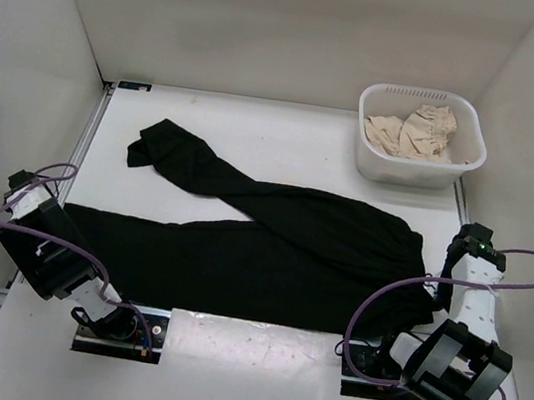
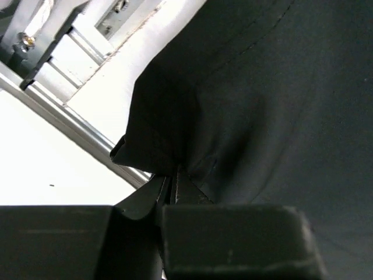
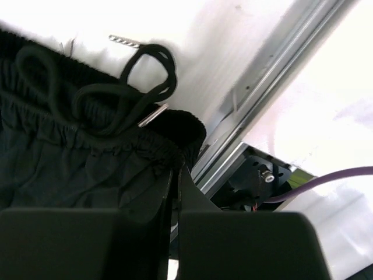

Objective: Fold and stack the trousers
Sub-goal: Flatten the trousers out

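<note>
The black trousers (image 1: 280,247) lie spread across the table, waistband to the right. One leg runs to the far left and the other along the near edge. My left gripper (image 2: 173,178) is shut on the hem corner of the near leg (image 2: 262,105), at the table's left side. My right gripper (image 3: 176,169) is shut on the gathered waistband (image 3: 87,134), beside its looped drawstring (image 3: 143,64). From above, the left jaws are hidden under the left arm (image 1: 40,242).
A white basket (image 1: 466,114) holding a beige cloth (image 1: 413,131) stands at the back right. White walls close in the table (image 1: 287,133) on three sides. Metal rails (image 3: 256,99) run along the table's edges close to both grippers.
</note>
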`<move>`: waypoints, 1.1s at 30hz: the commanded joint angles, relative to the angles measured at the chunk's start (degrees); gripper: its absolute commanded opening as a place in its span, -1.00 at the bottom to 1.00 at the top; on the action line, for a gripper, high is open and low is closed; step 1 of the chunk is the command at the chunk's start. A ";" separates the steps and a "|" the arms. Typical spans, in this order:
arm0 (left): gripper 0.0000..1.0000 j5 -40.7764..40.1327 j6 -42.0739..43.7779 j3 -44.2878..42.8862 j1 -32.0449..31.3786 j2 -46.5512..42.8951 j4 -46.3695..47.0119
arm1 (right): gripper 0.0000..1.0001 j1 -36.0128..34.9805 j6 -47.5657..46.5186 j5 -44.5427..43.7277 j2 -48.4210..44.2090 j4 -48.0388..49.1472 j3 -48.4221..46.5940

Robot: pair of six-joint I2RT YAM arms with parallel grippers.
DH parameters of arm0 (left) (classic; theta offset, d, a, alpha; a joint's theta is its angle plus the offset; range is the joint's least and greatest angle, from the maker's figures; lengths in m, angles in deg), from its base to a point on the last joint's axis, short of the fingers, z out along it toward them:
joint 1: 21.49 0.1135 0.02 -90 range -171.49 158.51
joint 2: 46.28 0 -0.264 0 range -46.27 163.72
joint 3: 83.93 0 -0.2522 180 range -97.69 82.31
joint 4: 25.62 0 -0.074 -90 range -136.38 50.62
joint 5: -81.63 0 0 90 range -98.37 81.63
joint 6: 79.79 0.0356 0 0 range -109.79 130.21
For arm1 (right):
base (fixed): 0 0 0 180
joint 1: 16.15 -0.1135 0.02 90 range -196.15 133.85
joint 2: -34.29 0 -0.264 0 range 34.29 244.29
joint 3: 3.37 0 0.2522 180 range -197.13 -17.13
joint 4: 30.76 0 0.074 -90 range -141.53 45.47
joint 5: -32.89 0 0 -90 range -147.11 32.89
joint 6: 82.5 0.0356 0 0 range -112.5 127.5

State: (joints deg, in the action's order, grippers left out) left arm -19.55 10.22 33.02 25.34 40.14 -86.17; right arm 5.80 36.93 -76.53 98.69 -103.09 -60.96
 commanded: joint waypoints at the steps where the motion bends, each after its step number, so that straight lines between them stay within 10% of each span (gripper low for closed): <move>1: -0.72 -2.36 -0.01 0.08 0.63 -3.79 0.73 | -1.00 1.85 1.85 -4.83 -0.51 -1.02 -3.00; 5: -0.72 -4.11 -0.01 0.08 1.77 -3.79 0.73 | -1.00 2.39 3.00 -8.26 0.20 -1.02 -4.95; 7: -0.38 -4.82 -0.01 0.08 1.78 -3.27 0.73 | -0.94 2.39 3.70 -9.67 0.99 -1.63 -5.56; 9: 0.35 -4.82 -0.01 0.61 1.78 -3.27 0.73 | 0.16 2.39 4.93 -12.65 0.99 -2.25 -5.56; 11: 0.55 -3.86 -0.01 -0.62 1.78 -3.79 -0.58 | 0.67 2.92 4.93 -13.18 0.99 -2.96 -6.43; 21: 0.89 12.93 -0.01 -21.09 -5.77 -6.52 -8.94 | 0.69 2.39 5.21 -3.81 1.51 -2.62 -17.78; 33: 0.95 22.60 -0.01 -55.34 -25.73 29.67 -14.56 | 0.54 -4.90 20.04 9.15 20.31 20.76 -20.76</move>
State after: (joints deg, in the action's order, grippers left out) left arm -0.97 10.20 -15.35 0.36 65.62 -97.53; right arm 2.00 50.24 -69.06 115.26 -90.06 -79.10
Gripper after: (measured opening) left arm 0.976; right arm 0.768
